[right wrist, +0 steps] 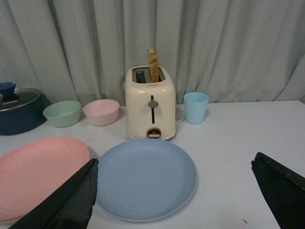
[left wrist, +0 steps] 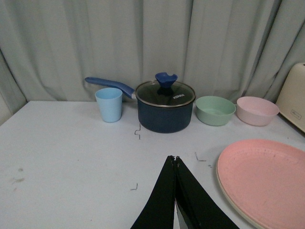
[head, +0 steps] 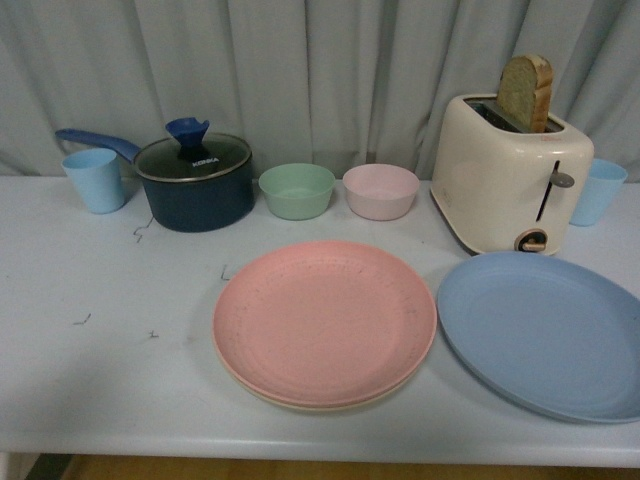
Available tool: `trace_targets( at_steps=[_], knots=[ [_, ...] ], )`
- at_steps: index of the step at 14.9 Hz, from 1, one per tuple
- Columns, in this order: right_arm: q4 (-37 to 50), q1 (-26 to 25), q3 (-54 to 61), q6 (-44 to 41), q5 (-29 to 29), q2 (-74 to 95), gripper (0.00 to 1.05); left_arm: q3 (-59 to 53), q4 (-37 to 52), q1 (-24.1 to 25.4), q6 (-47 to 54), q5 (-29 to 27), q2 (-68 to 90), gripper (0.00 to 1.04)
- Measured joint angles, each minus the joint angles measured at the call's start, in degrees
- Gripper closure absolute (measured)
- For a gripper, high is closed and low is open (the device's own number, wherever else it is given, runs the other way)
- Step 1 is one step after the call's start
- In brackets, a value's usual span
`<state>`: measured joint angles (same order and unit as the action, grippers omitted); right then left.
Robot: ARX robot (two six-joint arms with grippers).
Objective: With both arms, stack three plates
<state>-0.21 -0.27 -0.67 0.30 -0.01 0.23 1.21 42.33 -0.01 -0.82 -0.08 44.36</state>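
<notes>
The pink plate lies mid-table on top of the beige plate, of which only the rim shows. To its right the blue plate lies flat by itself near the table's right edge. Neither arm shows in the front view. In the left wrist view my left gripper is shut with nothing in it, over bare table left of the pink plate. In the right wrist view my right gripper is wide open, its fingers apart, with the blue plate lying under and between them.
Along the back stand a light blue cup, a dark blue lidded saucepan, a green bowl, a pink bowl, a cream toaster holding bread, and another blue cup. A grey curtain hangs behind.
</notes>
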Motion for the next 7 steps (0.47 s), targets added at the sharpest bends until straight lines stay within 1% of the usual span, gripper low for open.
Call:
trace_targets(
  at_steps=[7],
  knots=[
    [0.0,0.0,0.0,0.0,0.0,0.0,0.06,-0.6,-16.3,0.0,0.0,0.0,-18.2,1.03]
  ],
)
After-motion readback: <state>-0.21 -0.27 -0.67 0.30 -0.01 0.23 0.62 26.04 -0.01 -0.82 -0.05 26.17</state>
